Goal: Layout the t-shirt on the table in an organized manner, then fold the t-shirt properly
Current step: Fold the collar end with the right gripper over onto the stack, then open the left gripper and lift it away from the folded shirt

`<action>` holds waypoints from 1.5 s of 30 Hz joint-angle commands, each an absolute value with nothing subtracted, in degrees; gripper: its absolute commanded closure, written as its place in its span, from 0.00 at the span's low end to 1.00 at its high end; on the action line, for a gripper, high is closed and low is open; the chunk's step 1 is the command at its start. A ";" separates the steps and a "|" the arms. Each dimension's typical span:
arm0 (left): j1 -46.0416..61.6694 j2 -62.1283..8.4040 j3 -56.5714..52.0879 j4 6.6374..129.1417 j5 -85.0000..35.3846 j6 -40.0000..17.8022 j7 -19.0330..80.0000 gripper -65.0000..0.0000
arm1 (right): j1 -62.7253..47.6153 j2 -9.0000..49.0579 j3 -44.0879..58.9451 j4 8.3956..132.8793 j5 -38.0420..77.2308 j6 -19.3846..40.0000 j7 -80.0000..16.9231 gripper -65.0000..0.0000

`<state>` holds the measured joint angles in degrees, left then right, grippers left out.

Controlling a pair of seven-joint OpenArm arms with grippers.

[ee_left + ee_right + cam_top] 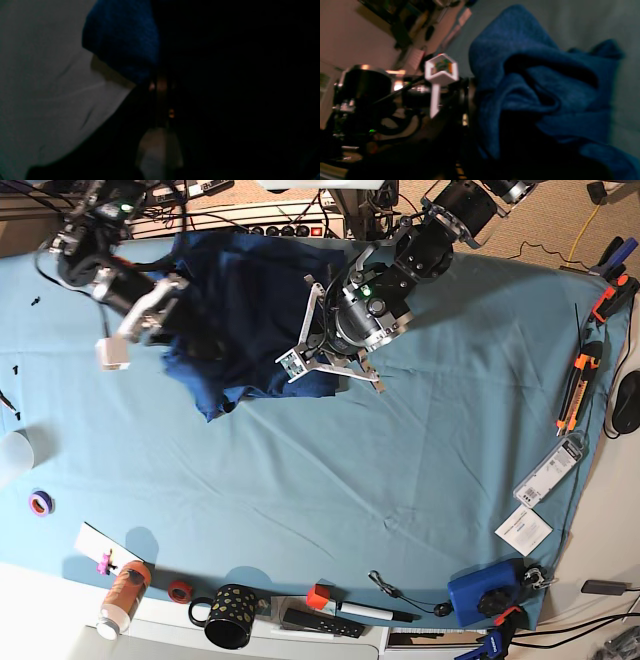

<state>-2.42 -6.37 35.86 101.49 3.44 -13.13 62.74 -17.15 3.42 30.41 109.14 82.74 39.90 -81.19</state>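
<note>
The dark navy t-shirt [240, 310] lies bunched at the back left of the teal table [400, 480]. My left gripper [312, 370] is at the shirt's right edge, shut with blue fabric [120, 37] pinched at its dark jaws [161, 83]; the table cloth [37, 75] shows to its left. My right gripper [185, 340] reaches into the shirt's left side. The right wrist view shows heaped folds of the t-shirt [532, 82] drawn up to its fingers, which are lost in shadow, and the other arm's white camera mount [441, 72] close by.
Along the front edge stand an orange bottle [122, 595], a black spotted mug [232, 615], tape rolls [178, 590], a marker [365, 612] and a blue box [482, 592]. Orange tools [575, 395] and white labels [548, 470] lie at the right edge. Cables run behind.
</note>
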 commanded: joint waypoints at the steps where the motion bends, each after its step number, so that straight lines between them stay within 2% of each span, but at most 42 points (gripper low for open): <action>1: -3.05 -5.85 35.70 102.41 3.44 -13.34 61.89 1.00 | -16.84 3.33 29.12 110.26 83.02 40.00 -80.00 1.00; 5: -3.38 -5.76 35.70 103.72 3.73 -13.23 60.53 1.00 | -16.82 2.70 22.28 110.26 73.65 40.00 -80.00 1.00; 9: -4.47 -5.89 35.70 108.27 10.70 -10.02 60.42 1.00 | -16.82 2.70 16.82 110.26 63.55 40.00 -80.00 1.00; 12: -4.60 -5.89 34.96 109.97 12.82 -9.96 60.38 1.00 | -16.82 2.70 14.50 110.26 59.31 40.00 -80.00 1.00; 19: -4.58 -5.89 34.57 110.02 8.54 -10.50 60.47 1.00 | -16.58 2.68 9.89 110.26 49.19 40.00 -70.78 1.00; 22: -4.58 -5.89 34.59 110.02 8.27 -10.55 60.45 1.00 | -15.03 2.68 7.86 110.26 44.34 37.52 -68.53 1.00; 36: -4.60 -5.91 34.57 110.02 11.86 -10.50 61.04 1.00 | -10.00 2.68 -3.27 110.26 30.00 29.50 -65.93 1.00; 45: -6.07 -5.89 30.39 111.39 15.90 -8.34 61.01 1.00 | -10.00 2.68 -3.42 110.26 29.69 29.30 -66.98 1.00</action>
